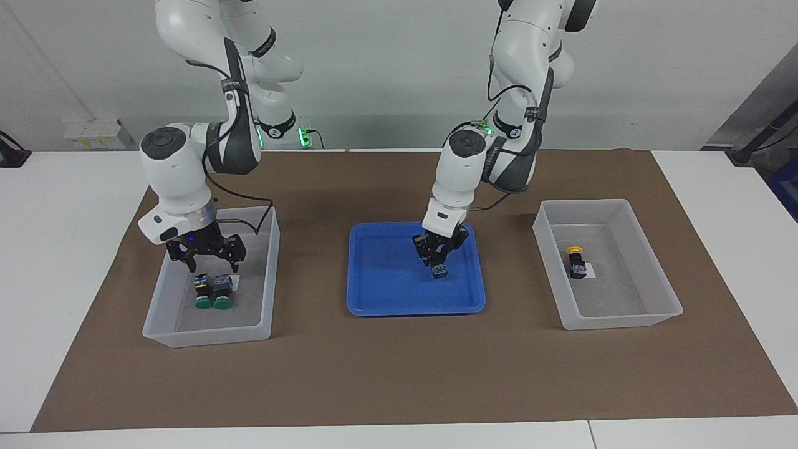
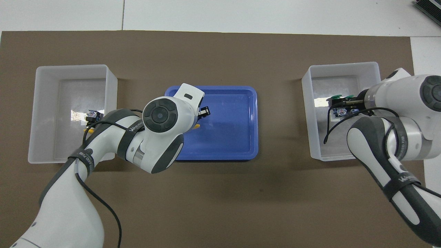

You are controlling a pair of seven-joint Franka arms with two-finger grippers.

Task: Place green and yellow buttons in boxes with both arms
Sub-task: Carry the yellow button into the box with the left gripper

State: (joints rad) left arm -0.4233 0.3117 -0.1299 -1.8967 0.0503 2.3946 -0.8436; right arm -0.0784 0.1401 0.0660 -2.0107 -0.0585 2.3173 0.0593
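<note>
Your left gripper holds narrow on the last yellow button low in the blue tray; a shallow grip may drop it before the box. Your right gripper hangs wide over both green buttons.

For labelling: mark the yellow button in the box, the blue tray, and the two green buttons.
yellow button [image 1: 575, 251], facing view, on its cap.
blue tray [image 1: 374, 305], facing view, on its rim.
green buttons [image 1: 212, 303], facing view, on the caps.
</note>
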